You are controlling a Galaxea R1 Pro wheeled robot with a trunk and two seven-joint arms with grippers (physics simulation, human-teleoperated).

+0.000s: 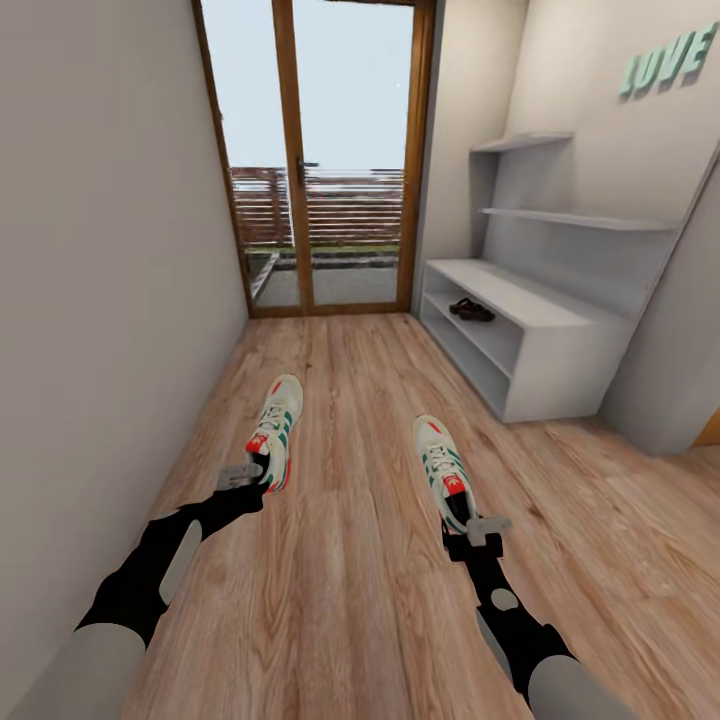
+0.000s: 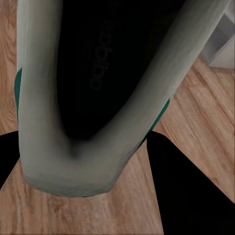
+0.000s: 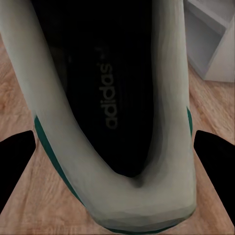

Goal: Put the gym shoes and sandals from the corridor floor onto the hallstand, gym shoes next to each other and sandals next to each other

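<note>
We could not tell how either gripper's jaws stood: each gym shoe's heel (image 2: 73, 171) (image 3: 142, 205) hid the fingertips. The sandals (image 1: 472, 310) were too small for detail, and the hallstand (image 1: 560, 340) ran behind the right wall

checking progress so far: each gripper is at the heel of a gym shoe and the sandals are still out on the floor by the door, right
Not quite. The sandals are not on the floor: the head view shows them on the lower tier of the hallstand. The rest holds: the left gripper and right gripper are each at a gym shoe's heel.
</note>
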